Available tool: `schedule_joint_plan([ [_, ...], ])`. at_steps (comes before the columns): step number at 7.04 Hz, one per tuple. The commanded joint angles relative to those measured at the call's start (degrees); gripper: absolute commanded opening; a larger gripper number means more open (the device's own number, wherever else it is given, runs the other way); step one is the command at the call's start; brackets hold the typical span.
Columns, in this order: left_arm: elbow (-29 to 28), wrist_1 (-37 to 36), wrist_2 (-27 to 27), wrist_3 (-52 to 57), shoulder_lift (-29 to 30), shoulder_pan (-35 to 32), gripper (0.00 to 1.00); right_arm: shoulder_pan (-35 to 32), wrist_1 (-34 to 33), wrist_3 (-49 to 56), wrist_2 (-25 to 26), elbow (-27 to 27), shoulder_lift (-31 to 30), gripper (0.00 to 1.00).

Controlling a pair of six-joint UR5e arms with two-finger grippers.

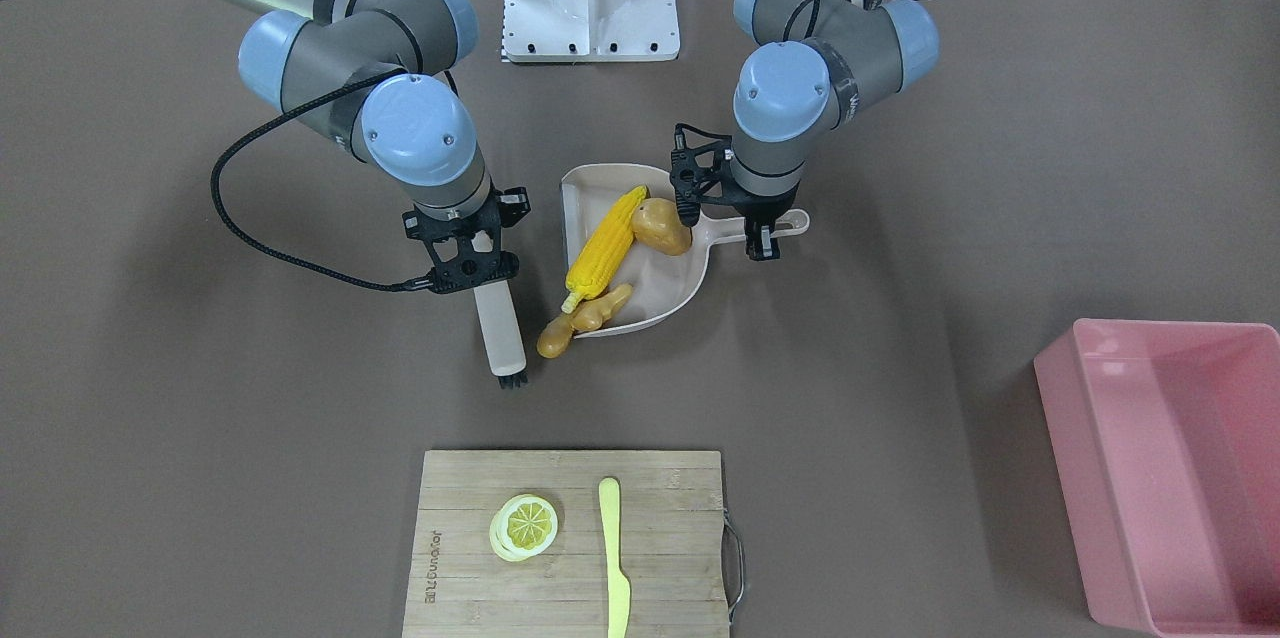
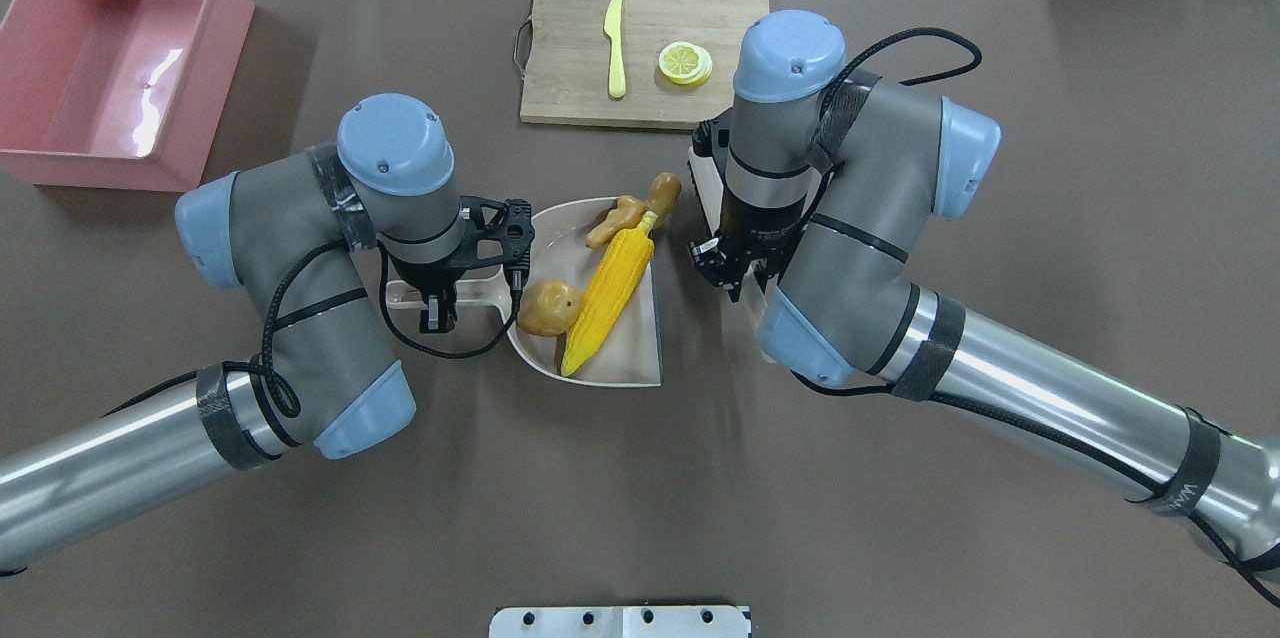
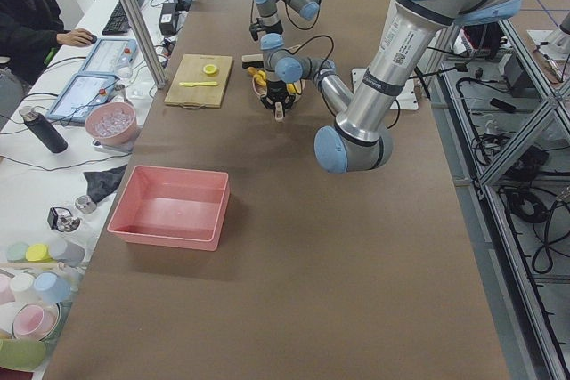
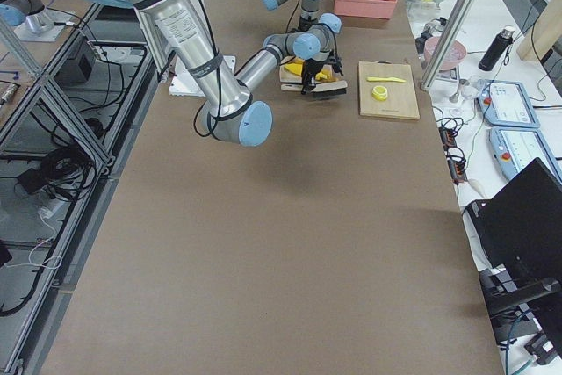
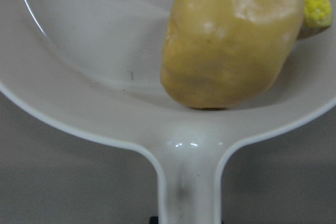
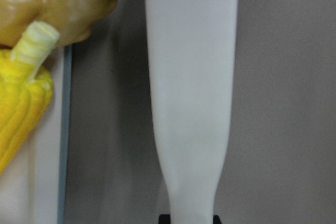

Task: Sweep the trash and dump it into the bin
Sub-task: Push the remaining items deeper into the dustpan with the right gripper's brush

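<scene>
Brown table point(image 1: 900, 218): dustpan point(image 1: 585, 193) holds corn point(image 1: 606, 245), potato point(image 1: 662, 226); ginger point(image 1: 585, 318) straddling lip.

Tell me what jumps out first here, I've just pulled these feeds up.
The beige dustpan sits at the table's centre, loaded with the yellow corn cob and the potato, with the ginger root straddling its open lip. The left gripper holds its handle and the right gripper holds a white brush beside it. The pink bin sits empty far off on the robot's left.
</scene>
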State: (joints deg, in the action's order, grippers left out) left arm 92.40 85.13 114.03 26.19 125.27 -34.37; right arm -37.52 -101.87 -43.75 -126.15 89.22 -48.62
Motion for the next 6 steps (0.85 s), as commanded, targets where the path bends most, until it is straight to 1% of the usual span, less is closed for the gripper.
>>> schedule_joint_plan([
  [1,0.06,0.3,1.8,-0.09,0.06,0.0,0.0,0.08,-2.72,-0.02,-0.33,4.54,0.01,0.0],
  [2,0.06,1.52,2.76,-0.35,0.06,-0.26,0.0,-0.01,-2.72,-0.02,-0.41,5.51,-0.16,0.0],
  [3,0.06,2.92,4.6,-0.79,0.06,-0.7,0.0,-0.01,-3.68,0.07,-0.68,7.96,-0.95,0.0],
  [4,0.23,3.02,6.19,-1.4,0.06,-1.31,0.0,-0.01,-6.39,0.15,-0.85,11.98,-1.74,0.0],
  [5,0.23,4.42,7.68,-2.11,-0.03,-1.75,0.0,-0.09,-6.93,0.15,-0.94,16.11,-4.18,0.0],
  [6,0.15,6.26,7.96,-4.72,-0.12,-1.67,0.0,-1.14,-8.42,0.24,-1.29,18.07,-4.9,0.0],
])
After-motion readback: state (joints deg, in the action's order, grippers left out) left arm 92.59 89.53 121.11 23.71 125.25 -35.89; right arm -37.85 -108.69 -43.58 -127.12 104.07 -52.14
